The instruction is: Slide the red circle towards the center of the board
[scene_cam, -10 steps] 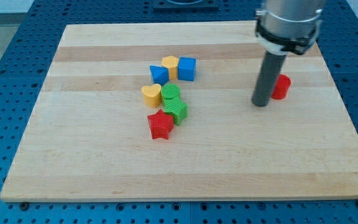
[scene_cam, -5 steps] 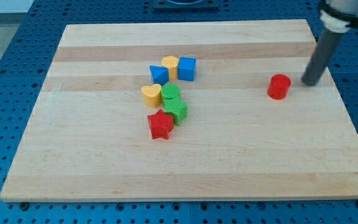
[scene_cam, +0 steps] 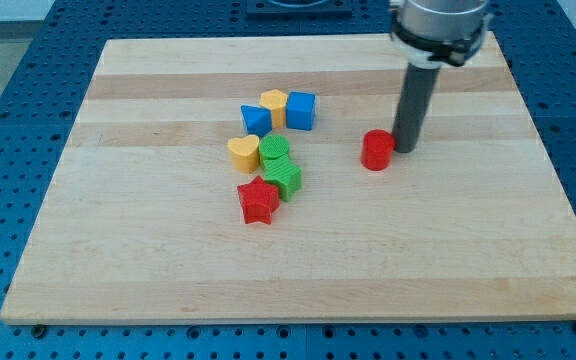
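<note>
Red circle (scene_cam: 376, 150) sits on the wooden tabletop (scene_cam: 448, 260), a little to the view's right of the middle. My tip (scene_cam: 405, 149) is just beside it on the view's right, touching or nearly touching its side; the dark rod rises from there toward the view's top. No gripper shows in this 1 camera view, only the rod, so nothing is held.

Well apart, toward the view's left, 7 other blocks cluster together. A blue block (scene_cam: 256, 119), a yellow block (scene_cam: 274, 105) and a blue cube (scene_cam: 301, 110) form the upper row. Below them lie a yellow heart (scene_cam: 244, 152), 2 green blocks (scene_cam: 275, 152) (scene_cam: 286, 178) and a red star (scene_cam: 258, 200).
</note>
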`<state>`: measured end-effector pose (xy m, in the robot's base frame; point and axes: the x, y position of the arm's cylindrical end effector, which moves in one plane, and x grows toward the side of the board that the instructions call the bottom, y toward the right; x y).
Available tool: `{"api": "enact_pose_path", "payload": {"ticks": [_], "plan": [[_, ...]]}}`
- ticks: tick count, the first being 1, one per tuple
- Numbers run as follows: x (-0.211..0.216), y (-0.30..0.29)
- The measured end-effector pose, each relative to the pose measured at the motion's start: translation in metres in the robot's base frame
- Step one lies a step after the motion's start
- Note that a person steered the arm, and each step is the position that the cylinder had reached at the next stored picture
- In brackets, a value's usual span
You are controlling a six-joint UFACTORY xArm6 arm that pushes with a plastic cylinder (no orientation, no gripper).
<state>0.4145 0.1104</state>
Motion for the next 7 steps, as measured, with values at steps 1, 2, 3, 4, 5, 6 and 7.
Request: {"api": "enact_pose_path", "payload": {"ticks": [1, 2, 3, 4, 5, 6, 7], "plan": [[0.0, -0.036], [0.001, -0.026], [0.004, -0.004], [0.004, -0.006], [0.037, -0.032], [0.058, -0.036], [0.058, -0.036]]}}
